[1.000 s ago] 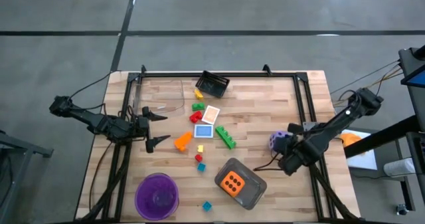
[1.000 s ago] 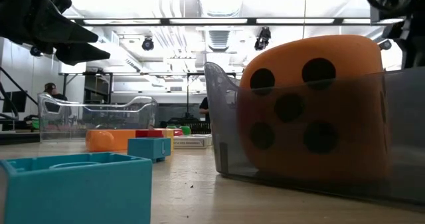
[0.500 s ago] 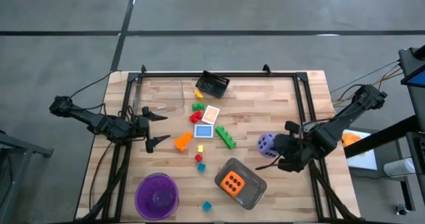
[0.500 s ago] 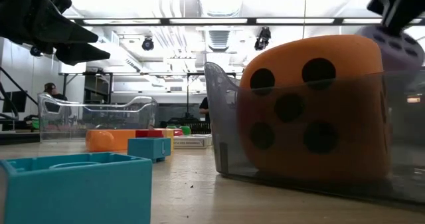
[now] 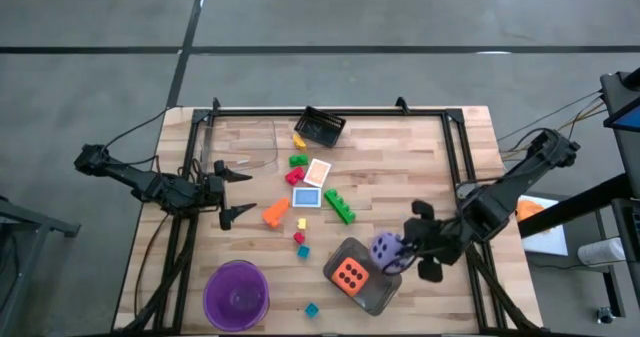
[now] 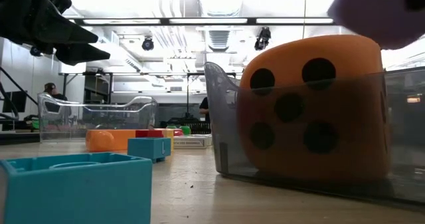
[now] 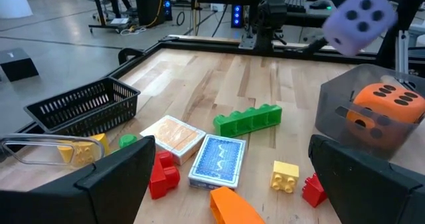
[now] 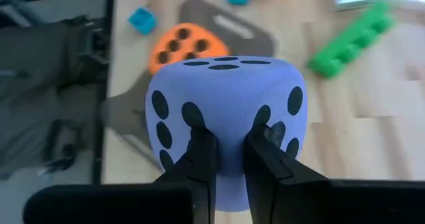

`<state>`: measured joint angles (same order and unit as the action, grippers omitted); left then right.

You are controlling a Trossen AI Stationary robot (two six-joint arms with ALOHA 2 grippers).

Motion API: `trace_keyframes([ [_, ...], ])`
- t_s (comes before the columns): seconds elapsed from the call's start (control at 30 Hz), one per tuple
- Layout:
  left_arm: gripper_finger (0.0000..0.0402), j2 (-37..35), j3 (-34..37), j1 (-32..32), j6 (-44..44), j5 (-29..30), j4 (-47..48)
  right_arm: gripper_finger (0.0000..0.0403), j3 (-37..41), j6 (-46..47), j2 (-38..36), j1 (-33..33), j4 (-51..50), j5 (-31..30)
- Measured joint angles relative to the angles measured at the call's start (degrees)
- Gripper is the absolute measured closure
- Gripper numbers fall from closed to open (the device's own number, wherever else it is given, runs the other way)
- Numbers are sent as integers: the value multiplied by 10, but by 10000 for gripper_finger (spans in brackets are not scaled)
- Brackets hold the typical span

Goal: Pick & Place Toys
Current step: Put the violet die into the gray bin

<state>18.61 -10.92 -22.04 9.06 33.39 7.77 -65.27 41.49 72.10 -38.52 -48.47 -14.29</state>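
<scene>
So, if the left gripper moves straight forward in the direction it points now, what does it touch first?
Probably the orange block: the open left gripper points along the table toward it, though it seems to hang above table level, so it might pass over.

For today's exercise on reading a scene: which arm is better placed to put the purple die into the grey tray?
Right. The right gripper holds the purple die above the grey tray; the left gripper waits open across the table.

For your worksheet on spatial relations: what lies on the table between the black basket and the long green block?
In the high view, between the black basket and the long green block lie a small green block, a red block and two cards.
</scene>
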Motion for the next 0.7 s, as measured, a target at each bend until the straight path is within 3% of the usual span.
trace_keyframes([
  [0.3,3,0,0,0,0,0,3,361,-30,-28,96,0,50,78],
  [0.7,3,0,0,0,10,0,16,361,-41,-47,159,1,57,94],
])
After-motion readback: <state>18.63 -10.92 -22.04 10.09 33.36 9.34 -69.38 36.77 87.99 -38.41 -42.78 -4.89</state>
